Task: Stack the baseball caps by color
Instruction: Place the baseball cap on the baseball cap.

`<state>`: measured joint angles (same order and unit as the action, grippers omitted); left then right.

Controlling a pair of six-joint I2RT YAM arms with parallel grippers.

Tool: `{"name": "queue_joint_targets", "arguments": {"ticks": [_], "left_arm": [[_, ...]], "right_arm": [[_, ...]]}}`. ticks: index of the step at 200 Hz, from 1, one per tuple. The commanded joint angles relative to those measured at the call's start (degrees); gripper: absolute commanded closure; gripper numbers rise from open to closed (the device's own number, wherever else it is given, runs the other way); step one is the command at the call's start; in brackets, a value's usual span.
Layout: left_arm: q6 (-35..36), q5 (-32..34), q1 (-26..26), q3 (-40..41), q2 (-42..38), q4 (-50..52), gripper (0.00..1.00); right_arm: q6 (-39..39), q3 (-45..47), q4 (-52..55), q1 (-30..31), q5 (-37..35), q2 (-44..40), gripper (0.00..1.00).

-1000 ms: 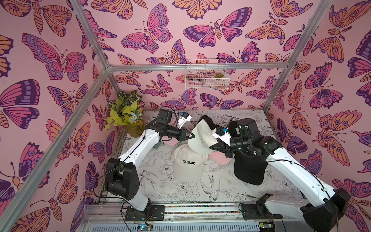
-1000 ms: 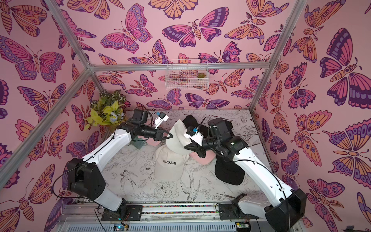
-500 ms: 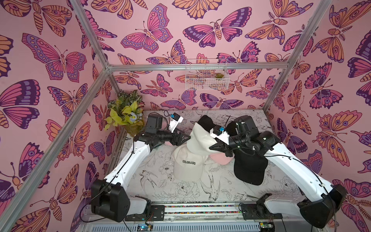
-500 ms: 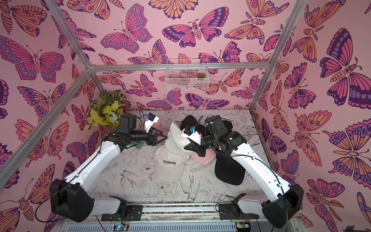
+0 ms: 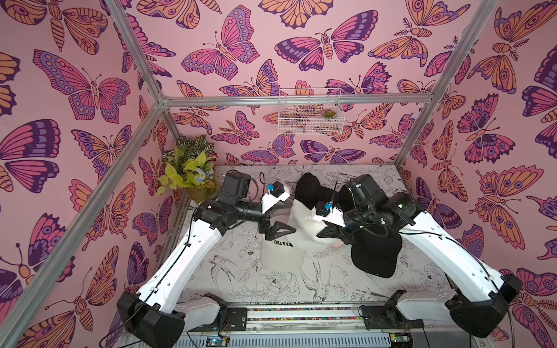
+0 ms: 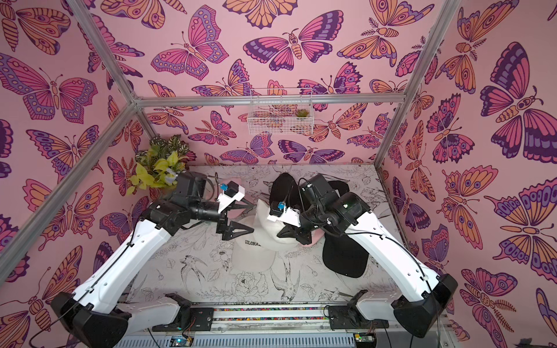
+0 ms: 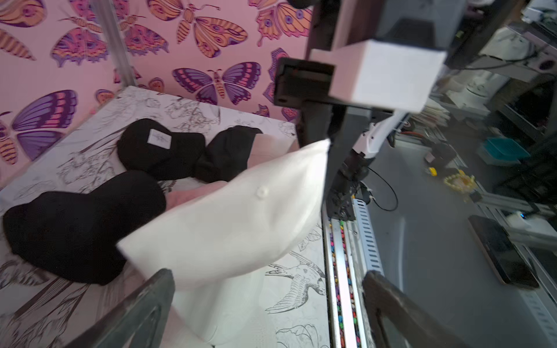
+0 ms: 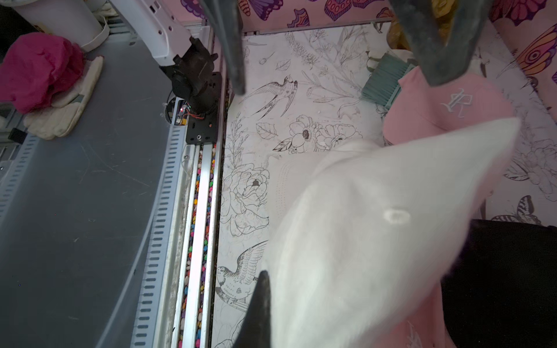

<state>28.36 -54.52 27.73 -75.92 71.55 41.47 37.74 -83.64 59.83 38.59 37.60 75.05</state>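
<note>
Left gripper: jaws spread wide and holding nothing. A second ago they were pinched shut at the white cap's edge.
Left arm: pulled back since then, with the elbow swung lower and outward.
Right gripper: still clamped on the white cap's rim, the same grip as a second ago.
White cap: hangs from the right gripper alone. Its free end sits just ahead of the left tips, and the right wrist view shows it clear of them. Earlier it stood taller, stretched between both grippers; now it sags lower and tilts.
COLORADO cap: flat on the table, just below the left tips and unmoved. In both top views the white cap overlaps its rear. I cannot tell whether they touch.
Pink cap: directly under the right gripper, mostly covered by the white cap, in the same place as before.
Logo pink cap: past the left fingers in the right wrist view, touching the brush.
Front black cap: behind the right gripper, under that forearm, not shifted.
Patch black cap: well beyond the left tips, next to another black cap, both lying as before.
</note>
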Motion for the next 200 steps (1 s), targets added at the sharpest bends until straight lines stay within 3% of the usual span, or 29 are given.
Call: {"name": "queue_joint_targets", "arguments": {"ticks": [1,44,72,141,200], "left_arm": [[9.0,7.1,4.7,-3.2,5.1,10.9,0.00],[10.2,10.2,5.3,-9.0,12.8,13.7,0.01],[14.0,5.1,5.3,-10.2,14.3,15.5,0.05],[14.1,0.3,0.5,-14.5,15.9,15.4,0.00],[19.5,-2.6,2.9,-13.8,17.8,19.1,0.03]], "right_arm": [[5.5,-1.7,5.7,2.3,-2.0,1.1,1.00],[8.6,0.0,5.5,3.0,0.6,1.1,0.99],[9.3,0.5,5.2,3.0,1.0,1.3,0.99],[10.7,0.8,7.1,3.2,-0.2,2.7,0.99],[10.7,0.4,5.2,3.2,0.0,2.6,1.00]]}}
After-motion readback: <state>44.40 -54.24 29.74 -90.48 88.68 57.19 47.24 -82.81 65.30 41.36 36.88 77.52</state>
